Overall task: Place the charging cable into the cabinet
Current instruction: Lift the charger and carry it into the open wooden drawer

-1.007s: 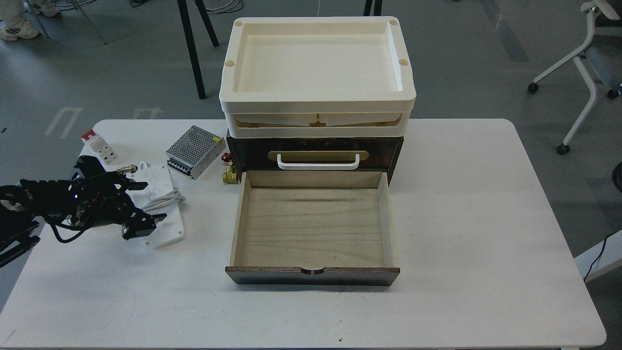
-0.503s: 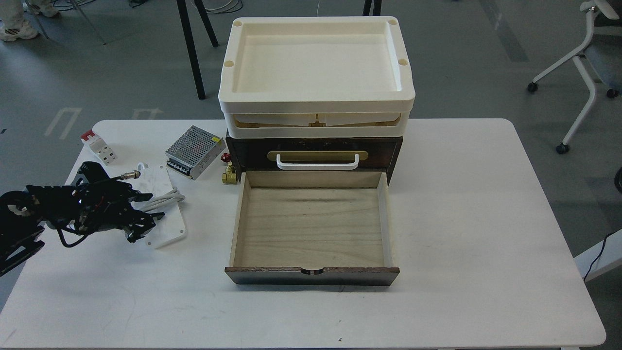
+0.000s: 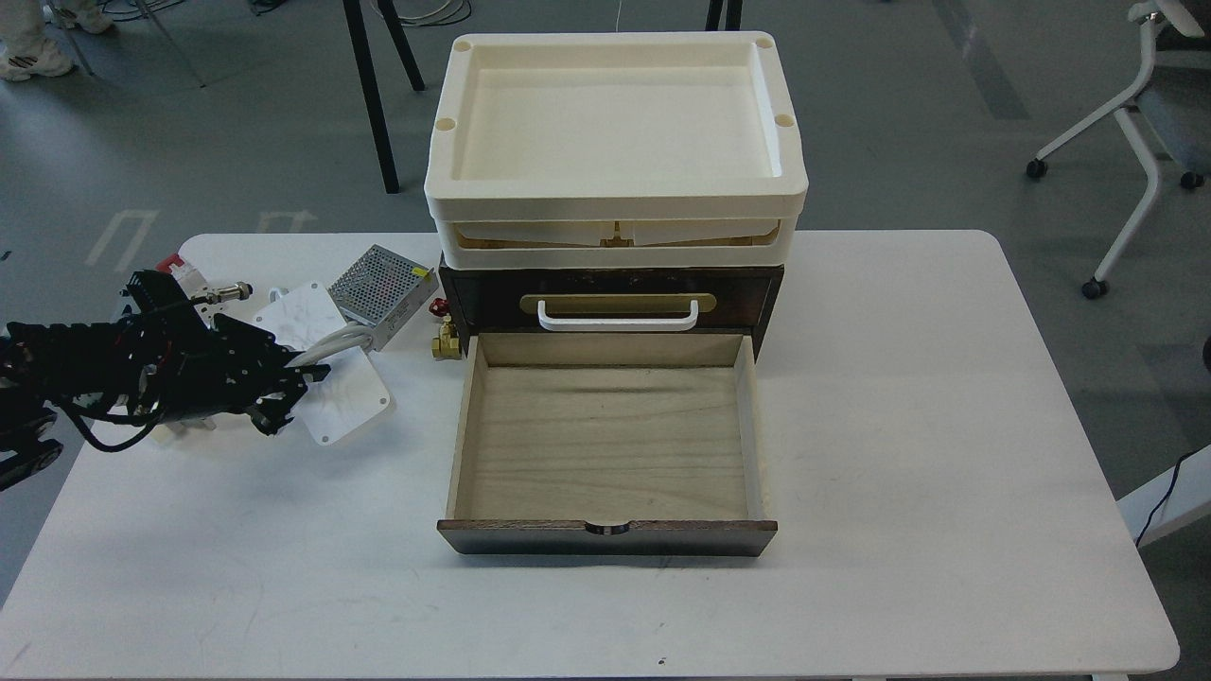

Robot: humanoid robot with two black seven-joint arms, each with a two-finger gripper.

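**Q:** What is your left gripper (image 3: 284,392) doing?

**Me:** It sits low at the left side of the table (image 3: 899,397), fingers pointing toward the cabinet (image 3: 610,303). The white cord runs out from between them, so I judge it clamped on the charging cable (image 3: 326,364). The fingers are dark and bunched, though, so I read the grip from the cord, not from the gap. My right gripper is not in view.

**Q:** Where does the cable lie?

**Me:** Its flat white slab sits tilted, one corner toward me and one toward the silver power supply box (image 3: 383,293), which it seems to touch or overlap. I cannot tell whether the slab rests on the table or hangs clear. The open drawer (image 3: 605,445) is just to its right, pale wood bottom bare.

**Q:** How will it handle?

**Me:** I expect two behaviours in one thing. The cord looks thick but soft, so it should give under the fingers and grip well. The slab looks stiff, thin and smooth, probably light, and it will likely swing from the cord like a pendulum.

**Q:** So where do you take hold?

**Me:** On the bundled cord close to the slab, as now, to keep the swing short. The slab's faces look too slick to pinch. The risk is a low corner catching the drawer's left wall, or nudging the brass fitting (image 3: 449,342) beside the cabinet.
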